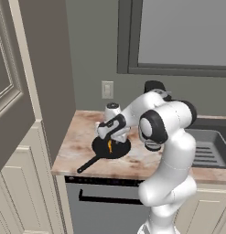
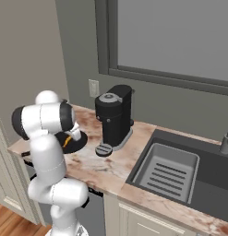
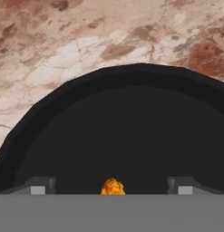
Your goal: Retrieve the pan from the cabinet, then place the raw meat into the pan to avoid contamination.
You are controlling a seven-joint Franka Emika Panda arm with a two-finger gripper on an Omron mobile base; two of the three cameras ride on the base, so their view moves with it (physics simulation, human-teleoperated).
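Note:
The black pan lies on the marble counter, its long handle pointing toward the front edge. The raw meat, a tiny orange piece, rests inside it. My gripper hangs just above the pan, open. In the hand view the two fingertips stand wide apart over the pan's floor, with the meat lying free between them, touching neither. From the right base view my arm hides most of the pan; the meat peeks out. The cream cabinet stands left, its upper door swung open.
A black coffee machine stands to the right of the pan with a small grey-rimmed dish at its foot. The sink lies to the right. A dark dishwasher front sits below the counter edge. The open cabinet door overhangs the left side.

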